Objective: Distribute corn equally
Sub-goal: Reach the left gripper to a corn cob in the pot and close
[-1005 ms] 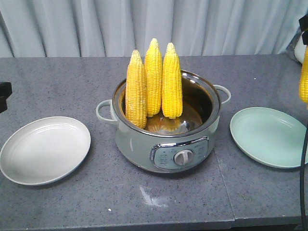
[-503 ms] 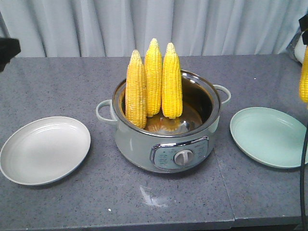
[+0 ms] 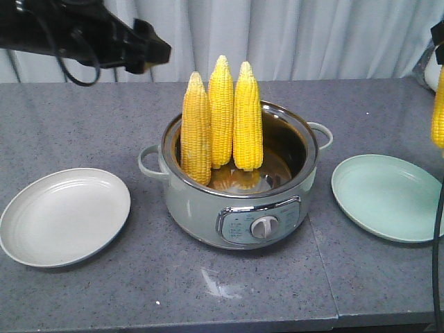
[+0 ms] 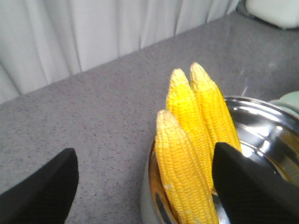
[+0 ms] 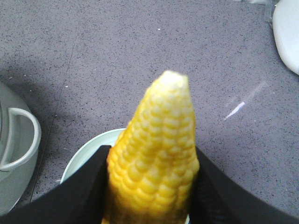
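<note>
Three corn cobs (image 3: 220,118) stand upright, tips up, leaning on the left rim of a pale green electric pot (image 3: 239,208) at mid-table. My left gripper (image 3: 151,47) hovers up and to the left of them. In the left wrist view it (image 4: 145,186) is open, and the nearest cob (image 4: 184,182) rises just inside its right finger (image 4: 250,186). My right gripper (image 5: 152,186) is shut on a fourth cob (image 5: 156,154), held tip up over the rim of the mint plate (image 5: 88,151). That cob (image 3: 438,114) shows at the right edge of the front view.
A white plate (image 3: 41,243) lies left of the pot and a mint plate (image 3: 386,197) lies right of it. The pot's side handle (image 5: 18,135) is close to the right arm. A black cable (image 3: 438,243) hangs at the right edge. Grey curtain backs the table.
My left arm has swung in from the left edge and up, now reaching over the table toward the cobs in the pot. The right gripper and its cob have stayed put.
</note>
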You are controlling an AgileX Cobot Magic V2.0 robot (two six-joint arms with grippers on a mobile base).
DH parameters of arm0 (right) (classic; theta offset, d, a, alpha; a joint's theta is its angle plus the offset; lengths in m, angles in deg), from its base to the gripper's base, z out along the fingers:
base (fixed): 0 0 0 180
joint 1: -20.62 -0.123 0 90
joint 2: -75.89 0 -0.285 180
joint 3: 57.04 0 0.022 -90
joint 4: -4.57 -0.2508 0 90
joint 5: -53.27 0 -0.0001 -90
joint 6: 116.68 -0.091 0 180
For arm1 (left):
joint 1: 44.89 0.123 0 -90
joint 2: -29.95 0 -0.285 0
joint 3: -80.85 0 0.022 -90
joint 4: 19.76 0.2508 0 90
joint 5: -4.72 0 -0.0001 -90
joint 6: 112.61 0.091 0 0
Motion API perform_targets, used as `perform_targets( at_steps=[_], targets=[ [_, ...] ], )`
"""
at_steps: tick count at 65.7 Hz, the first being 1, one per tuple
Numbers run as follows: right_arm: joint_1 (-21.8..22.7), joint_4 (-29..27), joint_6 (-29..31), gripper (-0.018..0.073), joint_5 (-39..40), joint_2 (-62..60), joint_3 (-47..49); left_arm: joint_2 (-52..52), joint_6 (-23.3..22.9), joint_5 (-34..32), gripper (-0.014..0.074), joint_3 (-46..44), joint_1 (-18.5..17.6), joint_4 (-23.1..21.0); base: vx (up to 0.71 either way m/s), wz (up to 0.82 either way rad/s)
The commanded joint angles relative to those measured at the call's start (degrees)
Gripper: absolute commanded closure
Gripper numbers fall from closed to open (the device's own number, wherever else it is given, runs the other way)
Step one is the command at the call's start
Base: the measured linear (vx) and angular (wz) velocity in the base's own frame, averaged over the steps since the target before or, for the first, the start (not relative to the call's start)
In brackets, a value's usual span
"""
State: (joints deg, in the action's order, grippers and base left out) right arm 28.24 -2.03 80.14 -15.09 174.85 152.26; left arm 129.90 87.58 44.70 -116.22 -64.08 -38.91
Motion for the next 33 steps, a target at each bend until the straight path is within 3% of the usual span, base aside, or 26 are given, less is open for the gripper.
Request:
perform_targets(
  at_steps=[1, 20, 33],
  targets=[
    [0.3, 0.1, 0.1, 0.0307, 3.0, -2.3, 1.8, 0.9, 0.9, -2.9, 0.002, -3.1, -2.1, -1.5, 0.0, 0.0],
    [0.3, 0.1, 0.1, 0.0307, 3.0, -2.3, 1.8, 6.4, -0.6, -3.3, 0.002, -3.6, -3.9, -1.5, 0.0, 0.0],
    [0.3, 0.1, 0.1, 0.0307, 3.0, -2.3, 1.8, 7.8, -4.1, -3.7, 0.0019, -3.6, -3.9, -1.5, 0.0, 0.0]
  ],
)
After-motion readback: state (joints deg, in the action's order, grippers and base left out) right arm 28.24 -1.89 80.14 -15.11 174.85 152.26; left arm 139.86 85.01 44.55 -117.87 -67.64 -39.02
